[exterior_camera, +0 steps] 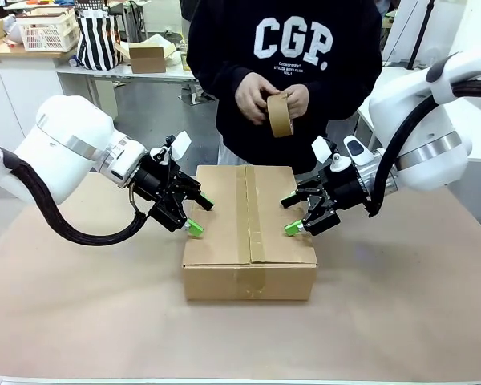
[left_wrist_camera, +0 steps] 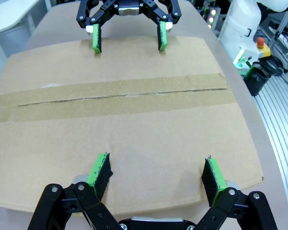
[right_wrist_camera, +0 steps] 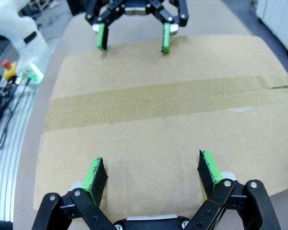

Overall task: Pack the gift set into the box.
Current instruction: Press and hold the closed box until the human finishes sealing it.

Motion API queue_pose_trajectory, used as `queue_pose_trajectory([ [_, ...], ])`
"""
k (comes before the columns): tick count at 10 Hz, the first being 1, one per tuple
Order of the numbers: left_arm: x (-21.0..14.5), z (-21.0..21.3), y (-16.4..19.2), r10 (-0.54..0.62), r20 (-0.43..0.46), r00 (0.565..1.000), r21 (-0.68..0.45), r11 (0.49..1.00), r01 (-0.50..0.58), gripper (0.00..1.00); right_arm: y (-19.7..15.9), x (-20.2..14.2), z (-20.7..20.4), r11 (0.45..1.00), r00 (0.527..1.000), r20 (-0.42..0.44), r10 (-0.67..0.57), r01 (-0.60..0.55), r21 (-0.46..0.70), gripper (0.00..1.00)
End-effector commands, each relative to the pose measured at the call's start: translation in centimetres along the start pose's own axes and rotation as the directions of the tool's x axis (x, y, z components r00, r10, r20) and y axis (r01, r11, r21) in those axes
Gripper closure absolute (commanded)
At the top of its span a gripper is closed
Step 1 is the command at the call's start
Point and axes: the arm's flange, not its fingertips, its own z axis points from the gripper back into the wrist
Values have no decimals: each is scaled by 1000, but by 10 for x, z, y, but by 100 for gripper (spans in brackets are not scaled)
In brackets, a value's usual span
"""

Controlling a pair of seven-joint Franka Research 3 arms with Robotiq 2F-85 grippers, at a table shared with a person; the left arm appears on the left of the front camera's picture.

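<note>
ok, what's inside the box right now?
Can't tell: the box has its flaps shut, with brown tape running along the top seam. Anything inside is covered.

One box [exterior_camera: 248,233] on one worktop [exterior_camera: 401,305], one tape strip [exterior_camera: 252,210] on its top, two grippers, left gripper [exterior_camera: 200,216] at 9 o'clock of it, right gripper [exterior_camera: 291,215] at 3 o'clock, one person [exterior_camera: 224,48] at 12 o'clock, two hands, right hand [exterior_camera: 252,98], left hand [exterior_camera: 298,98], one tape roll [exterior_camera: 280,116], behind, one small carton [exterior_camera: 148,58], one basket [exterior_camera: 46,30], one striped bag [exterior_camera: 98,38]
</note>
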Motion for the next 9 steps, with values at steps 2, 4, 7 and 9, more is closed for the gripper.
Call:
queue_pose_trajectory([
  [2,-2,-1,-1,-2,8,1000,0,1000,2,0,-3,-1,-1,1000,1000,0,-2,2,5,0],
  [4,-2,-1,-1,-2,8,1000,0,1000,2,0,-3,-1,-1,1000,1000,0,-2,2,5,0],
  [7,-2,-1,-1,-2,8,1000,0,1000,2,0,-3,-1,-1,1000,1000,0,-2,2,5,0],
  [9,-2,-1,-1,-2,8,1000,0,1000,2,0,-3,-1,-1,1000,1000,0,-2,2,5,0],
])
